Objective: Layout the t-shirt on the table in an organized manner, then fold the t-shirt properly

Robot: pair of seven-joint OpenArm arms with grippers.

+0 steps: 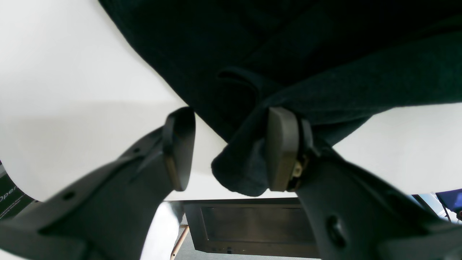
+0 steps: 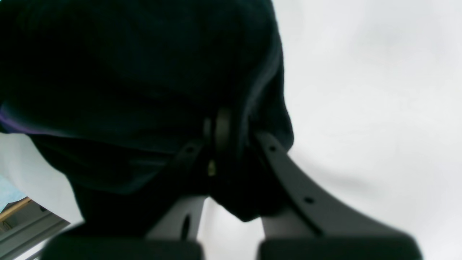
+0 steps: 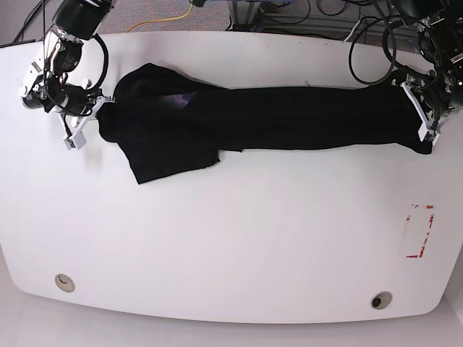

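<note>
The black t-shirt (image 3: 275,119) lies stretched in a long band across the far half of the white table (image 3: 231,246), one sleeve flap spreading toward the front at its left part. My right gripper (image 3: 90,119) is at the shirt's left end and is shut on the cloth (image 2: 126,72); in the right wrist view the fabric covers its fingertips (image 2: 220,130). At the shirt's right end my left gripper (image 3: 427,126) is open. In the left wrist view its jaws (image 1: 231,148) stand wide apart, and a corner of the t-shirt (image 1: 288,54) lies between them against one pad (image 1: 281,148).
A red tape outline (image 3: 419,231) marks the table's front right. Two round grommet holes (image 3: 64,282) (image 3: 380,299) sit near the front edge. Cables (image 3: 304,14) run behind the table's far edge. The table edge lies just beyond my left gripper (image 1: 231,196).
</note>
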